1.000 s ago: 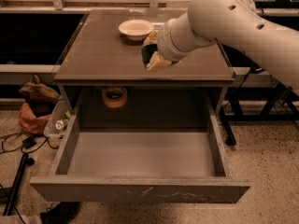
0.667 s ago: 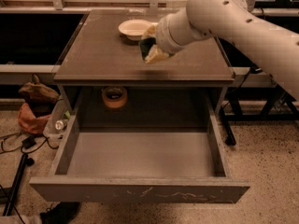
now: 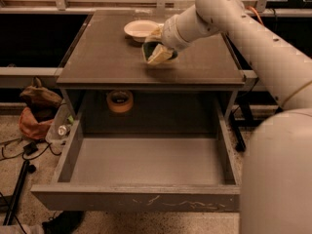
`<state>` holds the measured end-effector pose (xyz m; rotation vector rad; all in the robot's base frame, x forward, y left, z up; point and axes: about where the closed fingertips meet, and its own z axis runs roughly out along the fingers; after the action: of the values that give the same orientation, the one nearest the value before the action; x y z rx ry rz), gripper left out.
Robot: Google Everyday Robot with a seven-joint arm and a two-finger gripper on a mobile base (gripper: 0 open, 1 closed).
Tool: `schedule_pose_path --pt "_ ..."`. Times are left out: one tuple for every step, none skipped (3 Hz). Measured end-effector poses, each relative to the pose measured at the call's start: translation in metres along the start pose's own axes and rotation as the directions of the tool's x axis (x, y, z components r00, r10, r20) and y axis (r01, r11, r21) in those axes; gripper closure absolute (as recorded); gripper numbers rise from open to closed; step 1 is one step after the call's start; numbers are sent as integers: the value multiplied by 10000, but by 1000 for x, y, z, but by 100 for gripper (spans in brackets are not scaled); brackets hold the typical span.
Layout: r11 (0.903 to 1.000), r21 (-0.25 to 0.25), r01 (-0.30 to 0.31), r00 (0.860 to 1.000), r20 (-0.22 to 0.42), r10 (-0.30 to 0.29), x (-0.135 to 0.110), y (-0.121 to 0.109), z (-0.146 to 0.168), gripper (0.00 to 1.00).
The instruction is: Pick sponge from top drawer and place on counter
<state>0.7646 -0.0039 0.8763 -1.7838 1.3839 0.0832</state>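
Note:
My gripper hangs over the middle of the counter, just in front of the white bowl. It is shut on the sponge, whose dark green face and yellow foam show between the fingers. The sponge is low over the counter; I cannot tell whether it touches. The top drawer is pulled fully open below, and its flat grey bottom is bare but for a tape roll at the back left.
A white bowl sits at the counter's back, just left of the arm. A round tape roll rests at the back left inside the drawer. Bags and cables lie on the floor at left.
The gripper with the sponge has moved left and slightly back across the counter, closer to the bowl. The drawer has not moved.

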Motion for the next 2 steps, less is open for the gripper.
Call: schedule_pose_path --pt "9932 -799 -846 9941 607 895 7 1 9 100" --pt "9825 -1401 -1231 9869 863 1360 13 3 15 100"
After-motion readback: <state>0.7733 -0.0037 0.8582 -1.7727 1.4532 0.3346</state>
